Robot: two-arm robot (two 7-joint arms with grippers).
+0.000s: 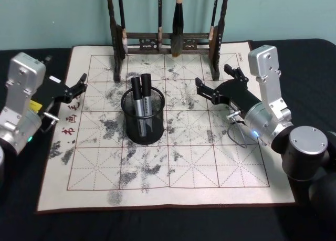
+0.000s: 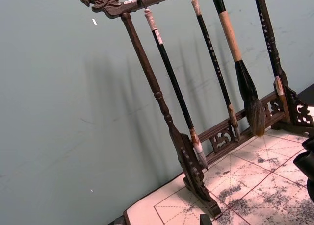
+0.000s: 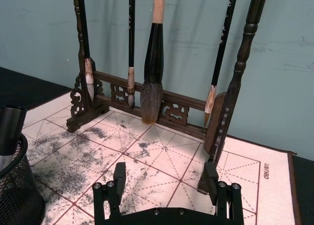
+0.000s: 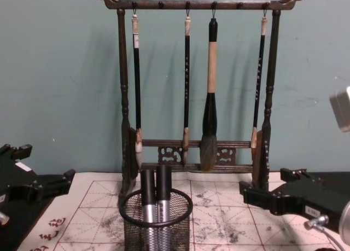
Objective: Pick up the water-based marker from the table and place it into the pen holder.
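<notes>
We see two black-capped silver markers (image 1: 140, 96) upright in the black wire-mesh pen holder (image 1: 144, 126) mid-mat. The right gripper (image 1: 215, 82) hovers near the mat's right edge, spread wide and empty; the left gripper (image 1: 77, 86) likewise at the left edge.

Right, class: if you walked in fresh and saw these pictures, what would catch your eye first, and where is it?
Probably the tall dark wooden brush rack at the back of the mat, with four calligraphy brushes hanging from it. Next, the black mesh pen holder mid-mat on the ink-stained calligraphy mat, two markers standing in it. The open left gripper and right gripper flank it, both empty.
</notes>
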